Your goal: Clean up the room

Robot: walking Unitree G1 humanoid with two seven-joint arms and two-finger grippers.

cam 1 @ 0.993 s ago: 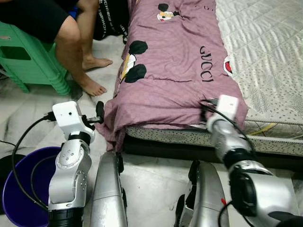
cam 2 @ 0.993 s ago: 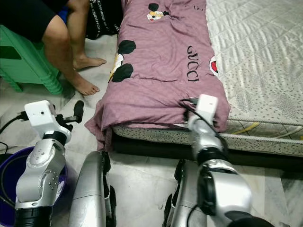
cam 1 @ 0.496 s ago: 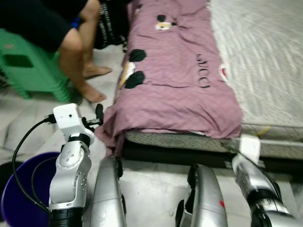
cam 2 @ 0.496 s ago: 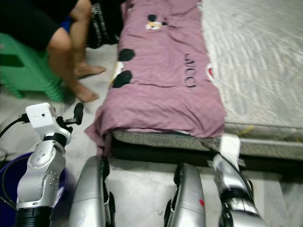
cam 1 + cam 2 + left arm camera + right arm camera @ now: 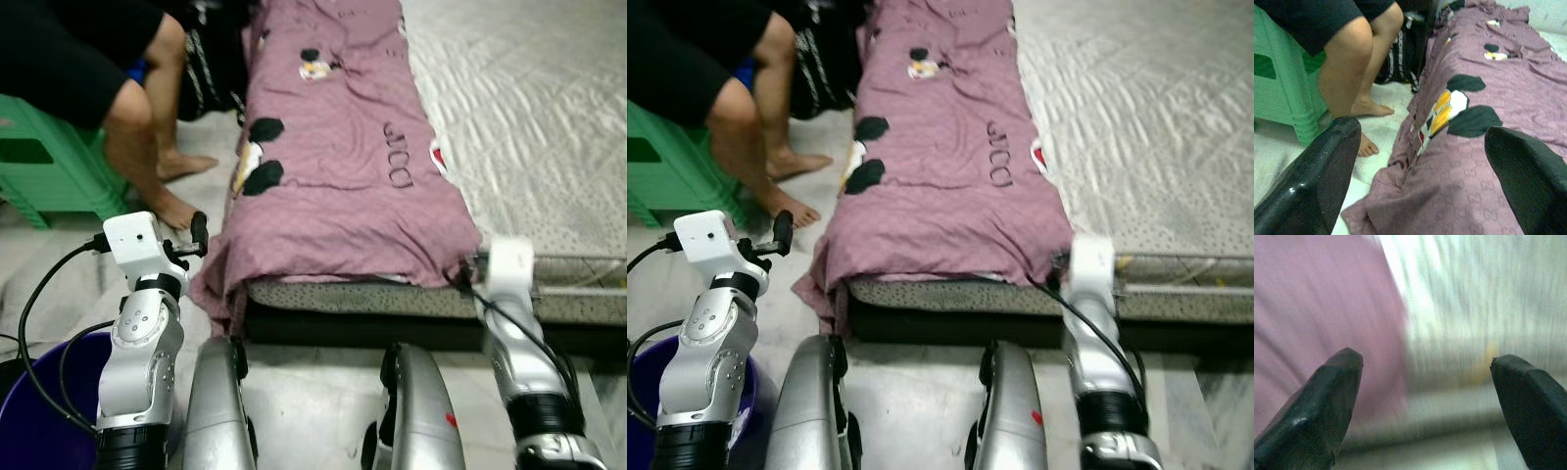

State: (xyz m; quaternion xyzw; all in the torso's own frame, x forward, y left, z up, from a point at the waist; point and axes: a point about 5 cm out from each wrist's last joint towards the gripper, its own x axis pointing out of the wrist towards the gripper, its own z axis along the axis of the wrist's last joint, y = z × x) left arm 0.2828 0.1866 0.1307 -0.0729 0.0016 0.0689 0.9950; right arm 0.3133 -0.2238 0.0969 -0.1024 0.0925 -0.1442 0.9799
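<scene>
Across the middle of the left eye view, a mauve blanket (image 5: pixel 338 186) printed with cartoon mice lies along the left side of a bed (image 5: pixel 529 117), its lower left corner spilling over the mattress edge toward the floor. At lower left the left hand (image 5: pixel 199 231) is raised beside that drooping corner; a purple bucket (image 5: pixel 39 411) sits in the bottom left corner. At upper left a person's bare legs (image 5: pixel 147 127) rest by a green stool (image 5: pixel 44 162). At lower right the right arm reaches to the bed edge just beside the blanket's lower right corner. The right eye view repeats this scene, shifted slightly. In the left wrist view, the left hand's two black fingers (image 5: pixel 1317 171) stand wide apart, empty, aimed at the blanket's hanging edge. In the blurred right wrist view, the right hand (image 5: pixel 1425 396) is also spread and empty, with purple cloth at frame left and pale mattress at right. The step in hand looks like tidying the blanket; next, each hand would need to close on a near corner.
</scene>
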